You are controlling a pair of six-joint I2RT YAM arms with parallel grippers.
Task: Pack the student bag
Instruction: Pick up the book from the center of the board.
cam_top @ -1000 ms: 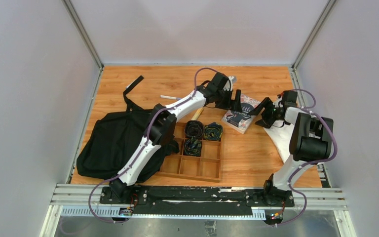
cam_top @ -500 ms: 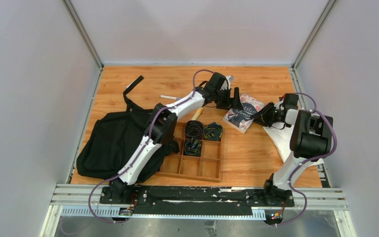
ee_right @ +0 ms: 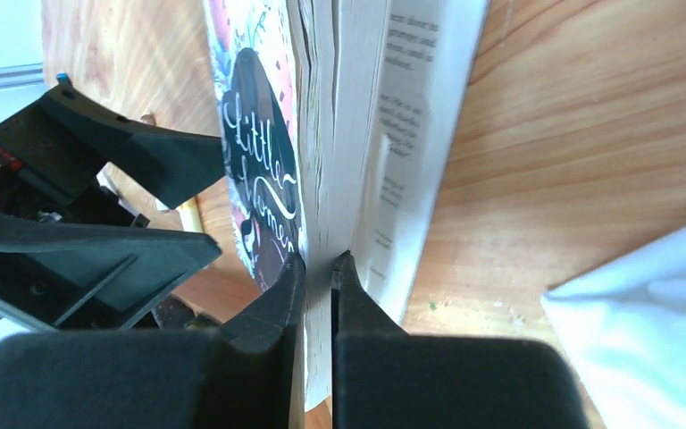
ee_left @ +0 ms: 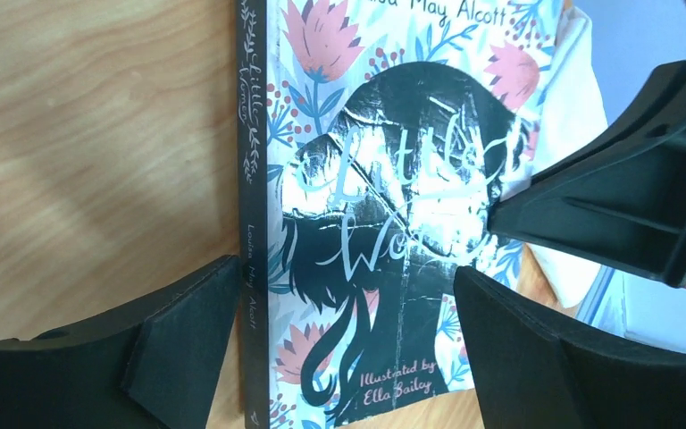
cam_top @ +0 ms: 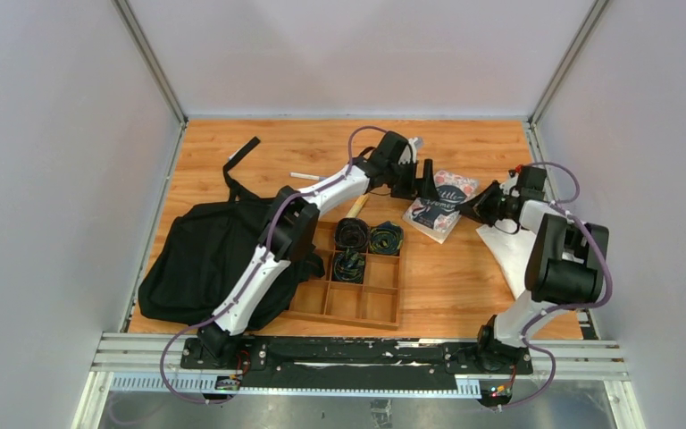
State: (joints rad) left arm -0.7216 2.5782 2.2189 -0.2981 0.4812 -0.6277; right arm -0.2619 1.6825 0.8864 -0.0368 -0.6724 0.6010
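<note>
the student bag (cam_top: 198,259) lies slumped on the left side of the table (cam_top: 455,286), its right edge against the wooden tray (cam_top: 357,306). it is well apart from where both arms are working. nothing is going into it yet.

the change is out at the book (cam_top: 440,204), on the far right of the wood. a second ago the right gripper (ee_right: 320,264) stood spread just off the book's right edge. now it has pushed in and clamped down. the book has also slid a touch to the right. so the pick of the first item has begun, but i judge the packing barely started, with the carry across to the bag still to come.

from the right wrist view, the two fingers are nearly together on the fore-edge. one lies on the flowered cover side and the other is inside the page block, so some pages and the back cover hang outside the pinch. i can't tell how thick the pinched wad is. i'd expect the book to fan open when lifted.

the left gripper (ee_left: 344,273) stays spread wide and holds nothing. one finger sits just beside the spine and the other hangs over the cover's lower right. whether either actually touches the book is unclear from here. a white cloth (cam_top: 511,255) lies just right of the book.
</note>
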